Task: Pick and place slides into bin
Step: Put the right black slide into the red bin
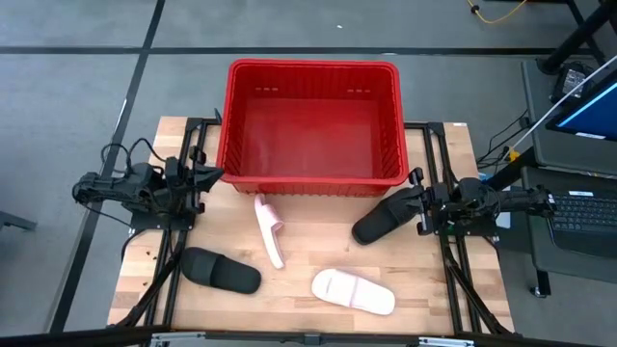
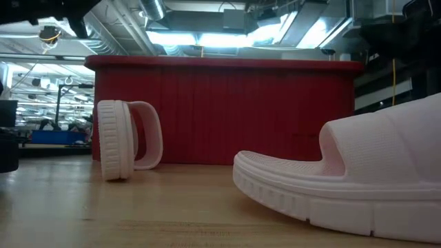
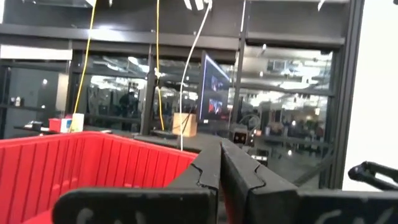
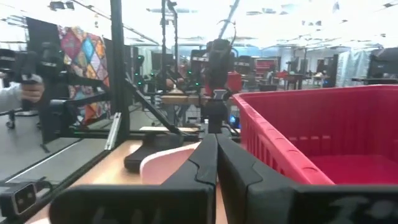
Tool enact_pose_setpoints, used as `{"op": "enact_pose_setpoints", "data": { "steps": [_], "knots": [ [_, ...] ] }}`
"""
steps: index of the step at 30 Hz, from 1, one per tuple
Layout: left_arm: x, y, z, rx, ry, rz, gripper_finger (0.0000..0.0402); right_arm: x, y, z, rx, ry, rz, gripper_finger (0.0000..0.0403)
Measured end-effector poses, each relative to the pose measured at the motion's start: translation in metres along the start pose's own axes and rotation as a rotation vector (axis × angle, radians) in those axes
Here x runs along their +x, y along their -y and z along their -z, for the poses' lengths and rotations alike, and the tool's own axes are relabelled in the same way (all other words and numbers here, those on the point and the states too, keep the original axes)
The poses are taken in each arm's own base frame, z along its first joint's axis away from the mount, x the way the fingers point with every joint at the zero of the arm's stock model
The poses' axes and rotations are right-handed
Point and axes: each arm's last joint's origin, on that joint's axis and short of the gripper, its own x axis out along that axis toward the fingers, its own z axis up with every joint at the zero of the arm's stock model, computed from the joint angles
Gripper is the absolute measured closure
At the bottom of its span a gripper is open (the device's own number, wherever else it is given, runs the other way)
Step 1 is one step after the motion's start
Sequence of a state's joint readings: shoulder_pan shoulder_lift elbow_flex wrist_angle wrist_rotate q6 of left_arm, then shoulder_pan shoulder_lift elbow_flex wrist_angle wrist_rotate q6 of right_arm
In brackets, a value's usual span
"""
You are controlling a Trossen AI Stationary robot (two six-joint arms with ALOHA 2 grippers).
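Note:
The red bin stands at the table's far middle with nothing in it. Four slides lie on the wood in front of it. One pink slide stands on its side edge, and another pink slide lies flat near the front edge. A black slide lies flat at the near left. A second black slide lies at the right. My right gripper is shut over that slide's far end, with no touch showing. My left gripper is shut beside the bin's near left corner.
Dark frame rails run along both sides of the table. A desk with a keyboard stands off the right edge. In the right wrist view a person's hand shows in the room beyond the table. Bare wood lies between the slides.

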State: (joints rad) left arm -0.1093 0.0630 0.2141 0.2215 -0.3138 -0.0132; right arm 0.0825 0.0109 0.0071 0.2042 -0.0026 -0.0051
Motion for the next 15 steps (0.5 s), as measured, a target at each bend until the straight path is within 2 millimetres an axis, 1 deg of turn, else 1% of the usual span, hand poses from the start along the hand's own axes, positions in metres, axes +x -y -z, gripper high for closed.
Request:
{"op": "enact_pose_setpoints", "data": {
  "steps": [6, 8, 12, 15],
  "knots": [
    [0.016, 0.006, -0.012, 0.023, -0.100, 0.017, 0.0400, 0.000, -0.003, -0.001, 0.057, 0.009, -0.045, 0.0389],
    [0.022, 0.008, -0.017, 0.021, -0.116, 0.026, 0.0400, 0.000, -0.005, -0.005, 0.063, 0.006, -0.062, 0.0389],
    [0.035, 0.013, -0.026, 0.051, -0.141, 0.029, 0.0400, 0.000, -0.007, -0.028, 0.021, 0.043, -0.092, 0.0389],
    [0.043, 0.015, -0.034, 0.070, -0.148, 0.031, 0.0400, 0.001, -0.008, -0.047, -0.008, -0.004, -0.109, 0.0389]
  ]
}}
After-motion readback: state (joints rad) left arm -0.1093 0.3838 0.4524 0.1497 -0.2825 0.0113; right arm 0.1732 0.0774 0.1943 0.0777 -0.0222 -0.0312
